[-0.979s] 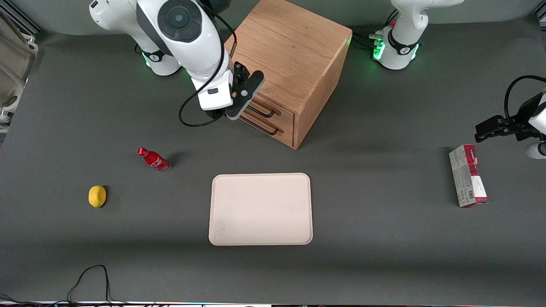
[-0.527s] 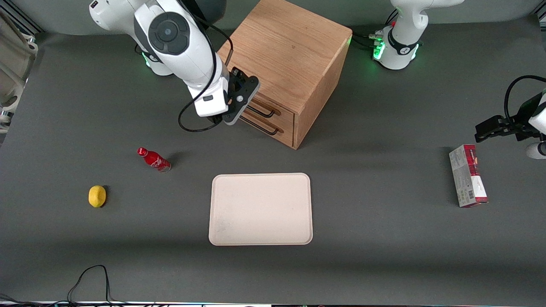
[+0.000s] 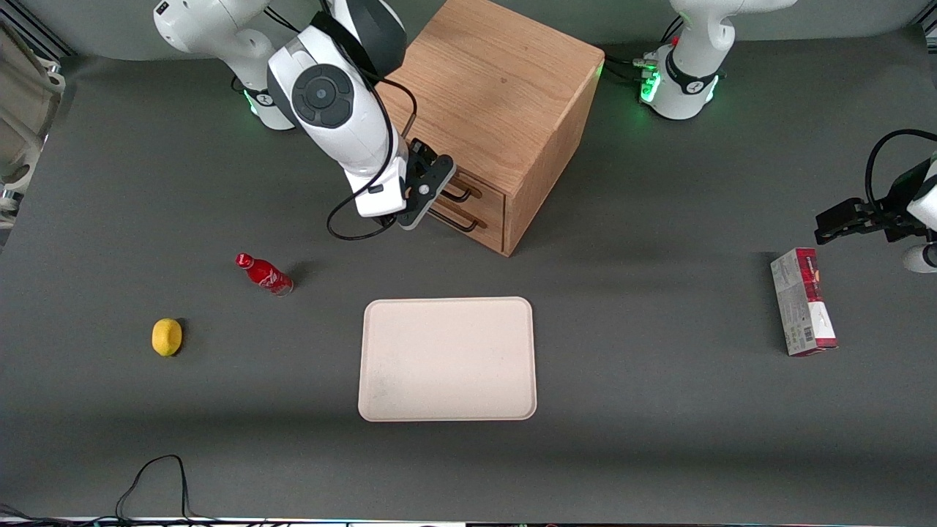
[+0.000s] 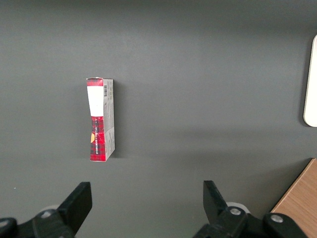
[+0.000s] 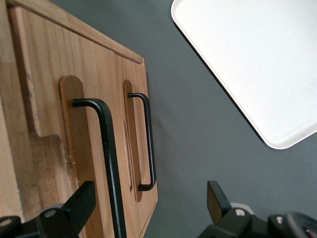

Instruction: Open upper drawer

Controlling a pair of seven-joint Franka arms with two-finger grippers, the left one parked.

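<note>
Black two-finger claw (image 3: 432, 192) has shifted closer to upper light-oak drawer's long black bar handle (image 5: 110, 158); fingers spread, empty; drawer closed.

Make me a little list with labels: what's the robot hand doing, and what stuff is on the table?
gripper: in front of the cabinet's drawers, fingers open, holding nothing
upper drawer: shut, black bar handle between the open fingers, not yet gripped
lower drawer: shut
cabinet: wooden cube
tray: cream, nearer the front camera than the cabinet
red bottle: toward the working arm's end
lemon: near the bottle
carton: toward the parked arm's end
</note>
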